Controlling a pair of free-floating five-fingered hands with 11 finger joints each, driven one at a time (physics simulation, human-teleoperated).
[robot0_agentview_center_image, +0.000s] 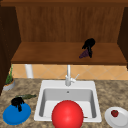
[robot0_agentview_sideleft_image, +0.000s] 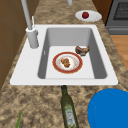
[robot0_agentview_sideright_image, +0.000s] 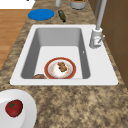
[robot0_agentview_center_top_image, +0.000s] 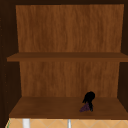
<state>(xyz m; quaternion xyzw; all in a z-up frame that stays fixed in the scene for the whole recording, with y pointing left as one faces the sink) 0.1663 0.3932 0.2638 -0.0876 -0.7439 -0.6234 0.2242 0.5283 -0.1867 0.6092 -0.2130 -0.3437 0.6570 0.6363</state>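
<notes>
Two black hands are counted: the left hand (robot0_agentview_center_image: 17, 102) and the right hand (robot0_agentview_center_image: 89, 45). One purple object (robot0_agentview_center_image: 84, 53), one blue plate (robot0_agentview_center_image: 17, 114), one bottle (robot0_agentview_sideleft_image: 68, 108), one tomato (robot0_agentview_sideright_image: 14, 108), one red ball (robot0_agentview_center_image: 67, 114) and two cabinet shelves are shown.

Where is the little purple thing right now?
The purple thing sits on the cabinet's bottom shelf, toward its right side in the front view, with the right hand at it.

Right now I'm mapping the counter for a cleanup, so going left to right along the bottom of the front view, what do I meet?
Blue plate with the left hand over it → red ball before the sink → white plate bearing a tomato.
</notes>
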